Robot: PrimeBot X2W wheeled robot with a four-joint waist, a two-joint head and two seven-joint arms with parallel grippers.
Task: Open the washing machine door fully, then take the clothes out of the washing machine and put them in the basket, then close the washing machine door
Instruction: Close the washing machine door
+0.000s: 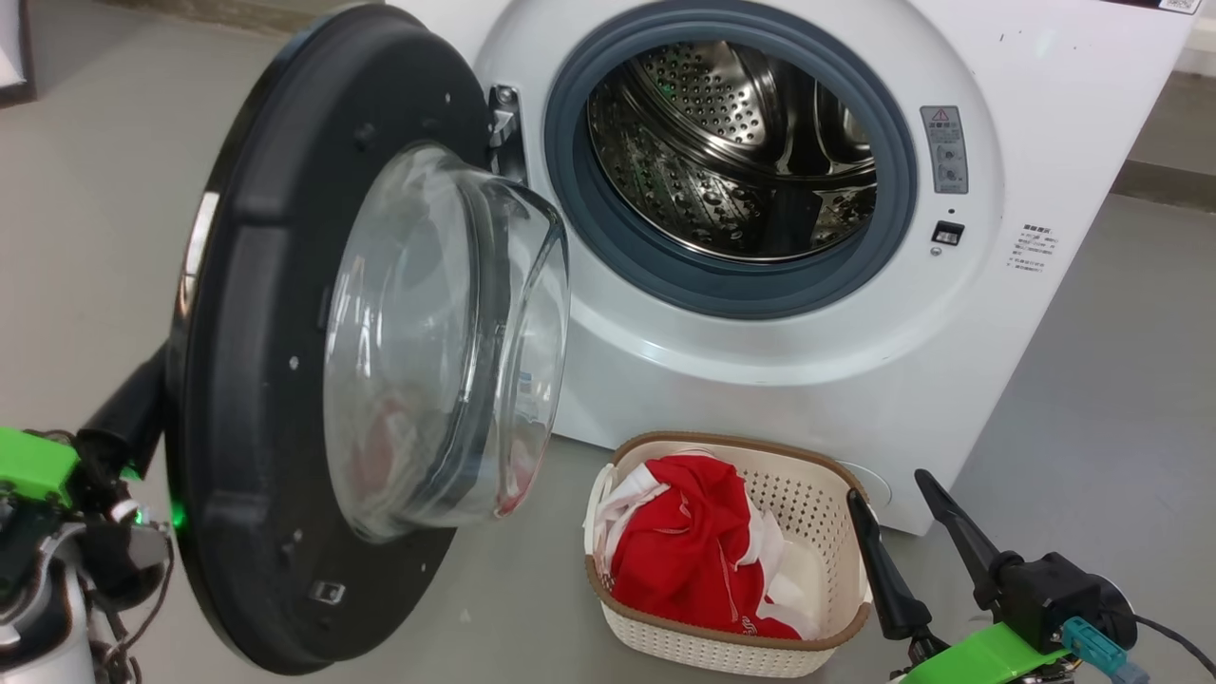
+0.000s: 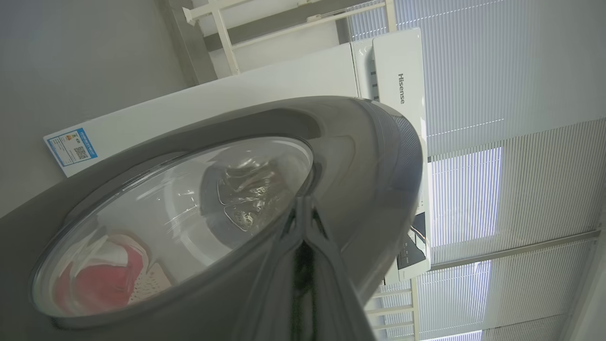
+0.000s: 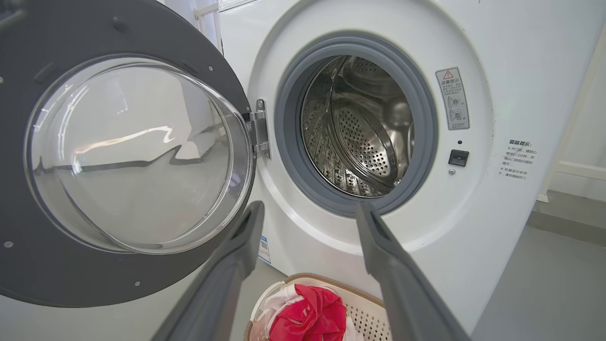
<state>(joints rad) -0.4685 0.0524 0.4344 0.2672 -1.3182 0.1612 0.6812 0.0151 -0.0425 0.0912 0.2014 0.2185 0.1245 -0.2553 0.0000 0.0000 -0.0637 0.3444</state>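
Washing machine door (image 1: pixel 249 380) open, closed left jaws touching its outer ring

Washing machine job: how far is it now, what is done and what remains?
Done: the washing machine door stands open, the drum looks empty, and the clothes lie in the basket. In hand: the shut left tool rests against the door's outer face, apparently to push it. Left: closing the door. The right tool is open and empty.

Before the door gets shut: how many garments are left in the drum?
0 visible: the drum shows bare steel, and the red clothes lie in the basket. The drum's lowest front is hidden behind the seal.
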